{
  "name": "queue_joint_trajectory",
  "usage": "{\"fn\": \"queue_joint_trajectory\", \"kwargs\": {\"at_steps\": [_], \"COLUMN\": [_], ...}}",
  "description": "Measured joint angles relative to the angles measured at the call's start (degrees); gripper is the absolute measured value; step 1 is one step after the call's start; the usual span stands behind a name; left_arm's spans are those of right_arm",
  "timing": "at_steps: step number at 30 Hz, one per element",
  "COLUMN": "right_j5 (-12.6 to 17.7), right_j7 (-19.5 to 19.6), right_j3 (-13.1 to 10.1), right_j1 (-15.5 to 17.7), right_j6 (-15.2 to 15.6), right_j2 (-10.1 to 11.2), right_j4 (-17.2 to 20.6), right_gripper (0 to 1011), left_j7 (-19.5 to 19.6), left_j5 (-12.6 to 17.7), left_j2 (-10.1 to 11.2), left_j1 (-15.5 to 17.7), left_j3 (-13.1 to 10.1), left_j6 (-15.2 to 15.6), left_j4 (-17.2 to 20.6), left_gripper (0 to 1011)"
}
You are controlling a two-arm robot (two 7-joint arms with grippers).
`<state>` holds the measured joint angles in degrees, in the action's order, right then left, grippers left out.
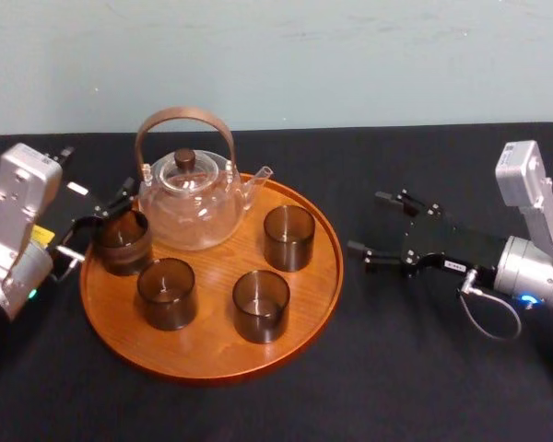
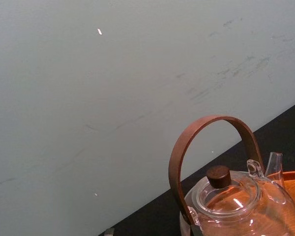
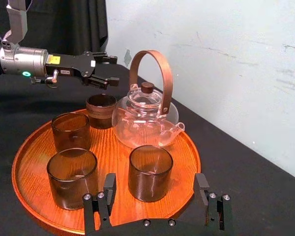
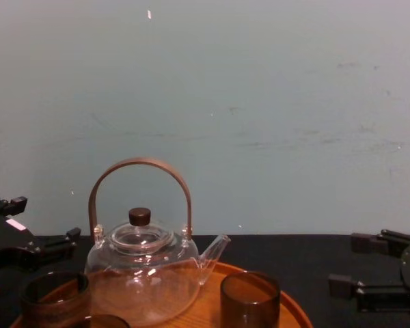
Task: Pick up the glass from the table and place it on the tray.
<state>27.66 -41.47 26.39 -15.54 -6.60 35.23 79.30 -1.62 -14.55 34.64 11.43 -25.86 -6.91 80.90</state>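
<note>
Your tray (image 1: 217, 354) is crowded, and that is the hazard. The teapot (image 1: 192, 207) takes up its back, and three tumblers (image 1: 261, 305) fill the front and right. The glass (image 1: 122, 241) stands upright by the tray's left rim, just beside the teapot, so it looks placed.

The left gripper (image 3: 110, 70) hangs spread open just above the glass and seems clear of it. If you pull it away low, a finger could catch the lip. That would knock the glass into the teapot or tip it over the low rim. Lift before you withdraw.

The right gripper (image 1: 369, 222) is open too, moving over the counter right of the tray.

A pale scuffed wall (image 1: 350, 55) backs the scene. The counter (image 1: 424, 368) wears plain black cloth, which may snag a tipped glass instead of letting it slide.
</note>
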Motion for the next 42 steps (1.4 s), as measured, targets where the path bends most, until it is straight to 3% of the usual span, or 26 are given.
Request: {"fn": "queue_joint_trajectory", "kwargs": {"at_steps": [8,20,30,42], "right_j5": [0.27,0.39,-3.10,-6.79], "right_j7": [2.21,10.38,19.59,25.83], "right_j3": [-1.48,-6.87,-10.46,-12.54], "right_j1": [0.91,4.02,6.12,7.14], "right_j6": [-0.14,0.00,2.93,4.59], "right_j2": [-0.21,-1.63,-3.94,-7.18], "right_j4": [0.64,3.96,5.13,3.08], "right_gripper": [1002,1002,1002,1002], "left_j7": [0.00,0.00,0.00,0.00], "left_j5": [0.00,0.00,0.00,0.00], "left_j2": [0.00,0.00,0.00,0.00], "left_j1": [0.00,0.00,0.00,0.00], "left_j3": [0.00,0.00,0.00,0.00], "left_j6": [0.00,0.00,0.00,0.00], "left_j4": [0.00,0.00,0.00,0.00], "left_gripper": [1001,1001,1001,1001]}}
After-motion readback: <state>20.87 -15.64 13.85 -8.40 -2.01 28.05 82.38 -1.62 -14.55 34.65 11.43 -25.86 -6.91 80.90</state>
